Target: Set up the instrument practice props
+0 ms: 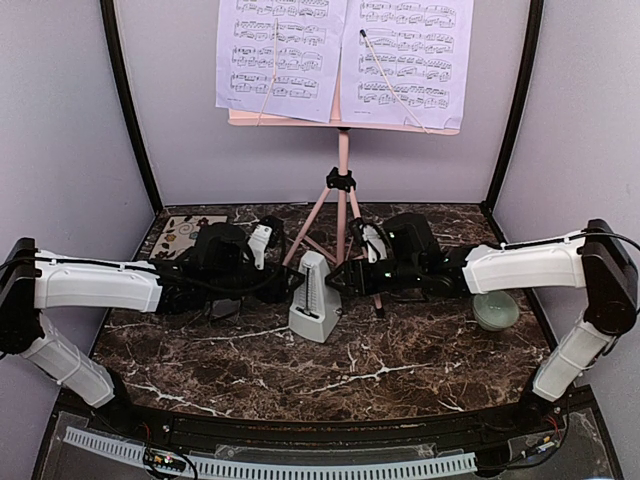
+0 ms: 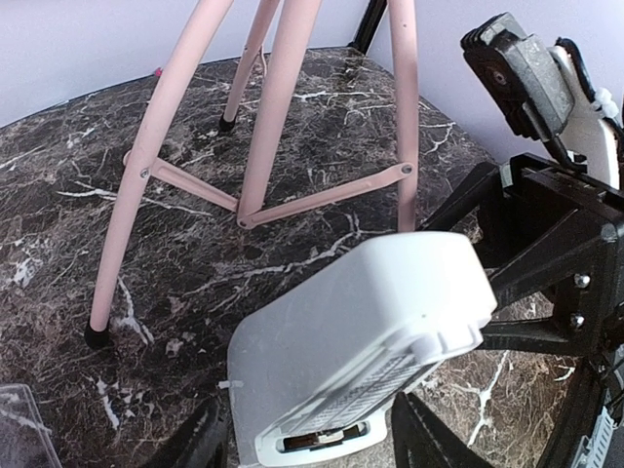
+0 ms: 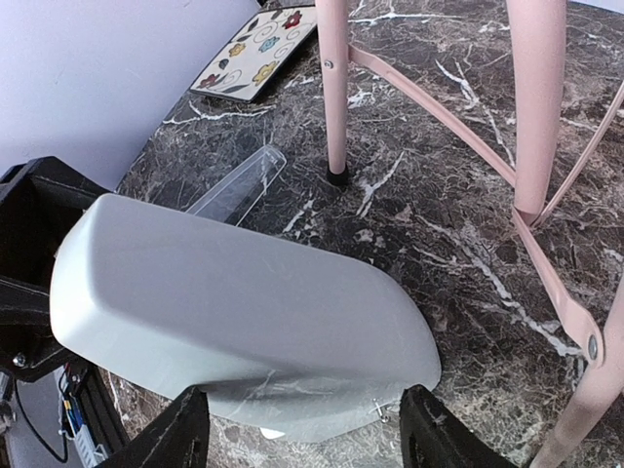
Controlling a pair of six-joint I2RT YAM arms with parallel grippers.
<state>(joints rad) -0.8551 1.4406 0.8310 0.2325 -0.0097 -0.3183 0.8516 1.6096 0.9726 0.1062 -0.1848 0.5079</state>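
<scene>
Possibly topples the metronome [image 1: 314, 297], upright on the counter [image 1: 400, 372] just 6 o'clock of the music stand [image 1: 343, 190], through opposed pulls: left tool [image 2: 310, 439] at 9 o'clock and right tool [image 3: 307, 434] at 3 both straddling it, pinching or merely flanking impossible to tell.

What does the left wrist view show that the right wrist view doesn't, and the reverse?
Left wrist only: the ribbed face of the small grey-white pyramid metronome. Right wrist only: the square floral-patterned coaster and the metronome's smooth side. Both: the metronome, the legs of the pink tripod music stand and the dark marble tabletop.
</scene>
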